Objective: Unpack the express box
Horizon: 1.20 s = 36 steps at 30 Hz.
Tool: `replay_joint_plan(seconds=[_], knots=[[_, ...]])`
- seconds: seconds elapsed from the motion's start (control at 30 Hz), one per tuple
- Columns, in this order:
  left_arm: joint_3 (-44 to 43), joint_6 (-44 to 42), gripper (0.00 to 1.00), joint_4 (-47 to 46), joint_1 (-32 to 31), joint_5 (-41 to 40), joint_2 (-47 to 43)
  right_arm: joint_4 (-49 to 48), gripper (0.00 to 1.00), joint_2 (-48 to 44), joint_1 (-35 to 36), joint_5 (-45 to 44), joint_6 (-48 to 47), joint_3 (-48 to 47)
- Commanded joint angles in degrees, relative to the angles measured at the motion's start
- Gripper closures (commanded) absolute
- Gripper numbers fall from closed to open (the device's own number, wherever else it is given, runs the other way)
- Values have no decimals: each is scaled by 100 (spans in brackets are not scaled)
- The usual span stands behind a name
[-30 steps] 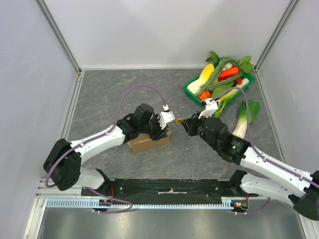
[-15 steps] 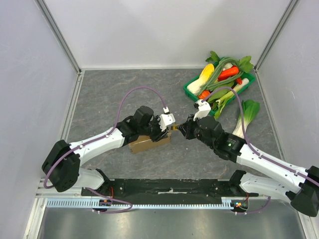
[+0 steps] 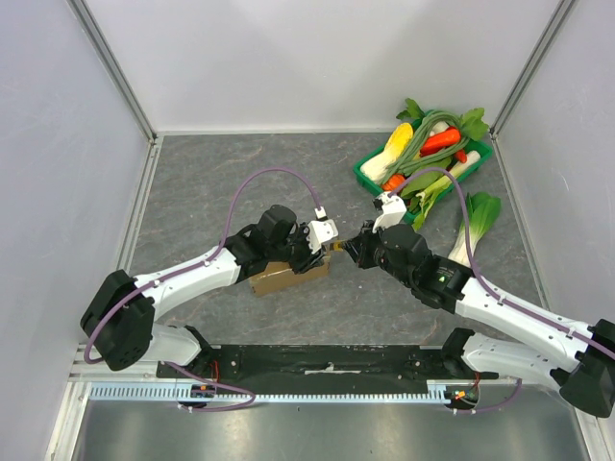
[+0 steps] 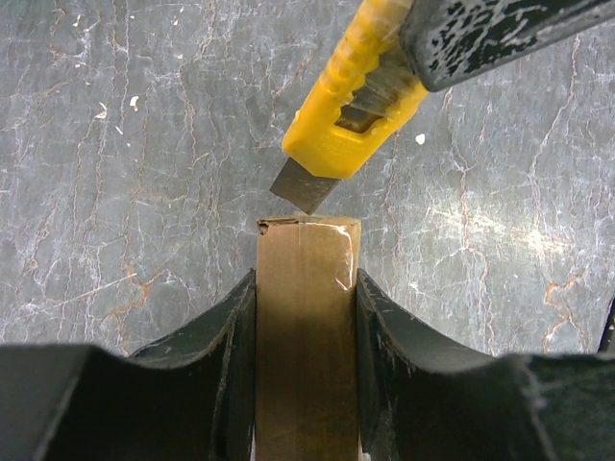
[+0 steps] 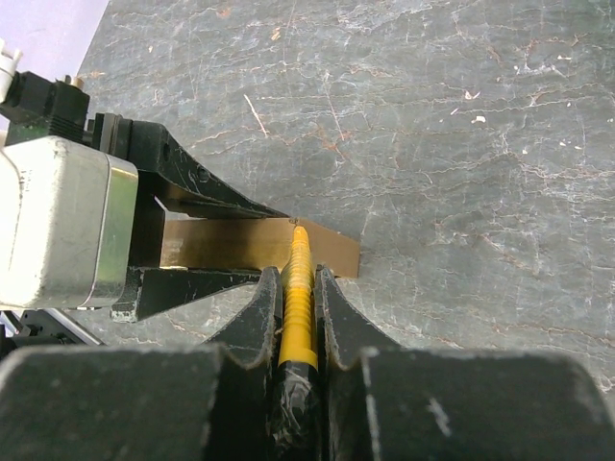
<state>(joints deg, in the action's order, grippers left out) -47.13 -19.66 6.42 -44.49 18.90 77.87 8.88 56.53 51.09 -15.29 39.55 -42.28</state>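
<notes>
A small, plain brown cardboard box [image 3: 277,279] lies closed on the grey marbled table [image 3: 211,182], just left of centre, a shiny patch at one corner.

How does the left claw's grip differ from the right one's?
The left gripper clamps the brown express box, jaws fairly wide; the right gripper is shut tight on a slim yellow utility knife. The left holds the box on the table; the right aims the blade at its end. Both have black fingers.
</notes>
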Motion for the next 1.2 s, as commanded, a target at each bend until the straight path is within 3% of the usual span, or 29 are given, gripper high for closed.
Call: replay_joint_plan(seconds=[0.0, 0.77, 1.17], knots=[[152, -302, 82, -26, -25, -228, -26, -291, 100, 24, -29, -80, -9, -245], [178, -100, 84, -53, -42, -378, 1, -124, 100, 218, -20, 34, -35, -166], [240, 524, 91, -237, -16, -1177, 106, 623, 100, 235, -29, 1177, 255, -105]])
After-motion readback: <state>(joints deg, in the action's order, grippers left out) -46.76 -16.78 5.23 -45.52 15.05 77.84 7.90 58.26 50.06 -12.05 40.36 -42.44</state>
